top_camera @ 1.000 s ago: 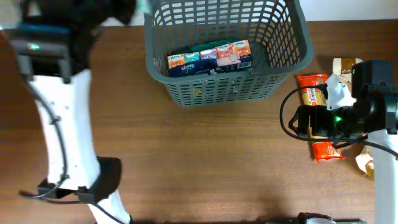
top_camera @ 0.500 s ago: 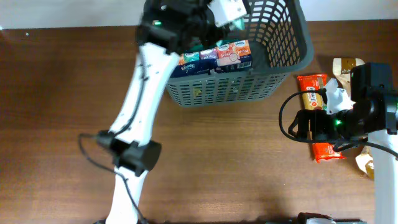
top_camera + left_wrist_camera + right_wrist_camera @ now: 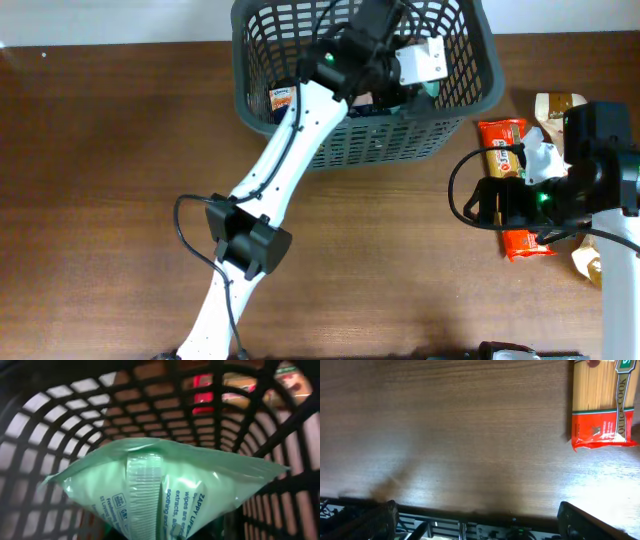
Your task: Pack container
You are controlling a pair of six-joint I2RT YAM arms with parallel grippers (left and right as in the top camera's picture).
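1. Stretching across the whole overhead view, the brown wooden bench (image 3: 120,150) is bare over its left half. A pale strip beyond its far edge is all that shows of the room.
2. The left arm (image 3: 290,150) was off at the far left a second ago. It now slants up from the near edge and over the near wall of the container (image 3: 470,90).
3. The container, a dark grey lattice basket, sits at the far centre of the bench and has not shifted.
4. The left claw (image 3: 408,84) is inside the basket, pinched narrow on a green wipes packet (image 3: 160,490). The left wrist view shows the packet hanging among the lattice walls, and whether it touches the floor cannot be told. In my judgement the packet is ready to be dropped, which only needs the jaws to part.
5. A tissue pack (image 3: 283,98) already lies along the near wall inside, and the arm now hides most of it.
6. At the right edge, an orange pasta packet (image 3: 500,135) lies flat on the bench with a beige packet (image 3: 555,103) just beyond it. Both are still unpacked.
7. The right claw (image 3: 480,515) hovers over the pasta packet with jaws spread wide and nothing in them, just as it did a second ago. I expect the pasta packet to be packed next.
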